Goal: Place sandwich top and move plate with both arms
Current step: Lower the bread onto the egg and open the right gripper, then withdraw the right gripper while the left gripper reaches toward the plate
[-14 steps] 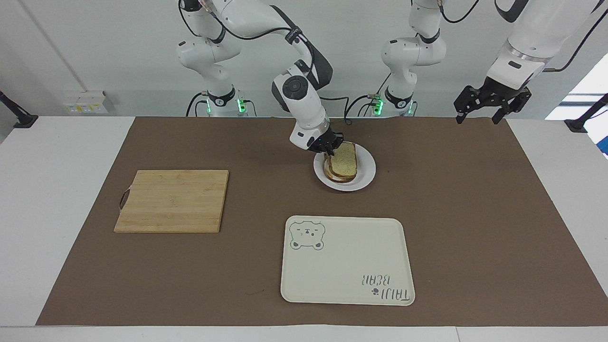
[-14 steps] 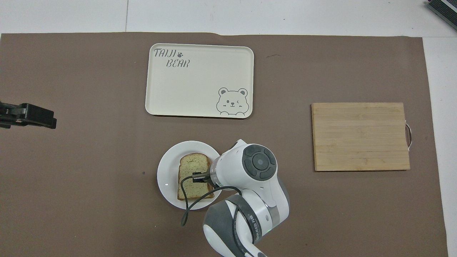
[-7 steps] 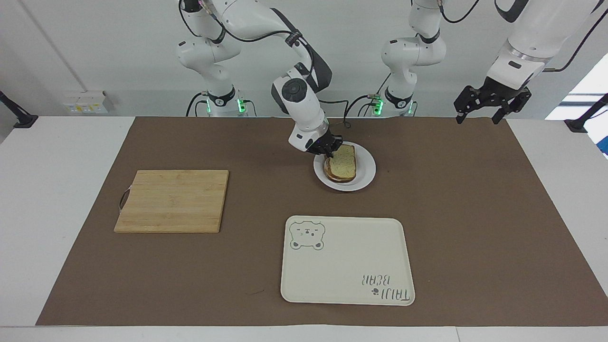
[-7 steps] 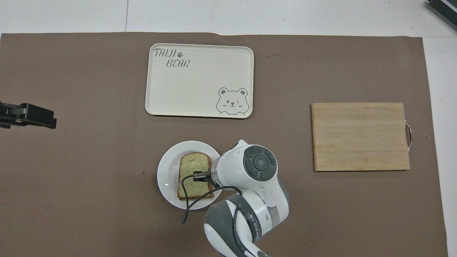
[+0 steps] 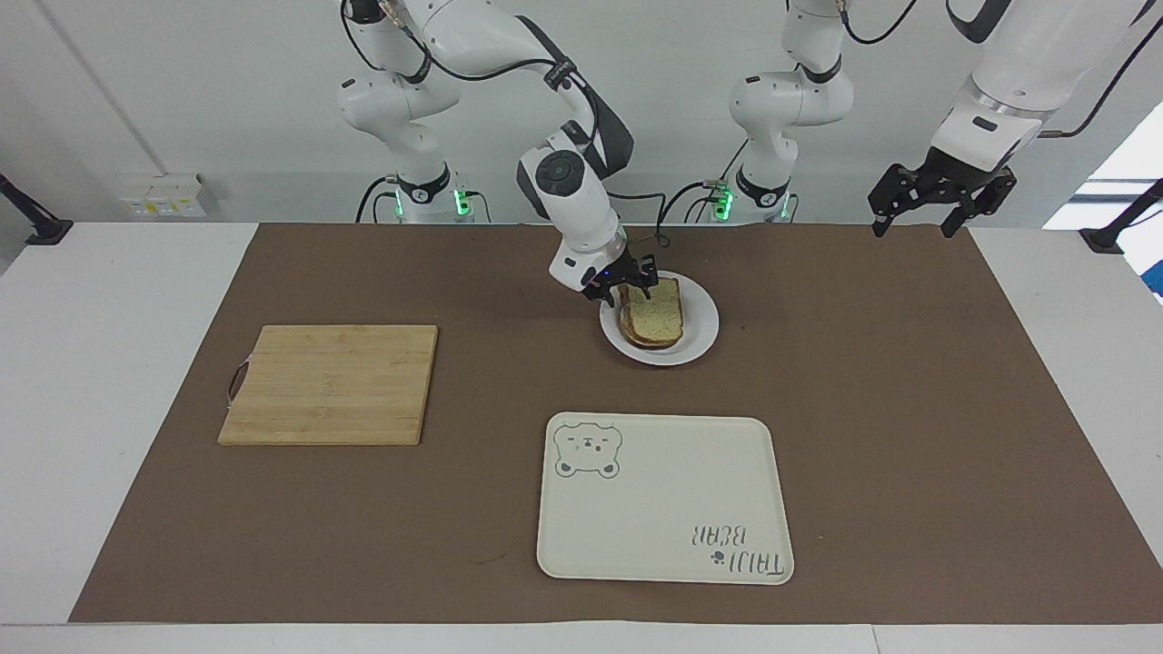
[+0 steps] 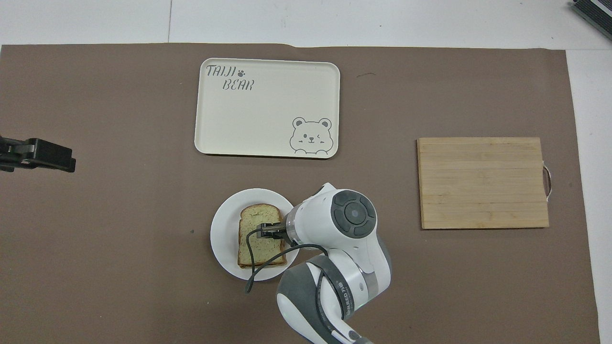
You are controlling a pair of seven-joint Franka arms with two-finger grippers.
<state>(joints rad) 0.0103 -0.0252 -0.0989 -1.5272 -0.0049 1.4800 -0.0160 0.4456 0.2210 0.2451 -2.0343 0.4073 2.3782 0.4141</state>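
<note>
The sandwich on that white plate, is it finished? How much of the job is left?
The top slice already lies on the sandwich, on the plate. The right gripper is open just above it, apparently letting go. The left gripper waits, open, up over the table's edge. The plate sits nearer the robots than the tray, so moving it with both arms remains.

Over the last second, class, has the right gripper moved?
Yes. The right gripper has moved slightly sideways over the sandwich and opened, judged against the plate, which stays put. The bread now lies flat on the stack.
</note>
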